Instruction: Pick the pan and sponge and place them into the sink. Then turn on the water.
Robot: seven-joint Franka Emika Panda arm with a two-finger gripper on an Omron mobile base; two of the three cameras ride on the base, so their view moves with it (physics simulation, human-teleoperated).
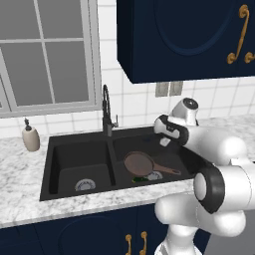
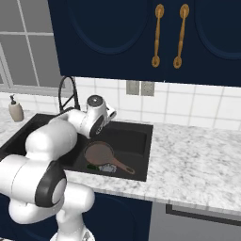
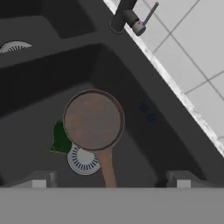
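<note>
The pan lies flat in the right basin of the sink, its round bowl partly covering the silver drain and its long thin handle running out toward the right wall. Being rigid metal with a shallow rim, it probably handles as a stiff, moderately heavy thing; the handle is the natural place to take hold, though a grip far out on it would let the bowl droop. The sponge sits on the basin floor just beside the pan, and its edge seems tucked under the pan's rim, though the hand view is too dark to be sure. It looks soft and light, easy to squeeze across its short sides.

With both things already in the basin, the remaining step is judged to be the water. No blue stream runs from the faucet, which rises at the back of the sink behind the divider. Its small lever juts from the base toward the tiled wall; it is thin, hard and probably slick, so a push from the side may serve better than a pinch.

The pincer hangs above the right basin with its two tips wide apart and nothing between them. A soap bottle stands on the tabletop left of the sink.
</note>
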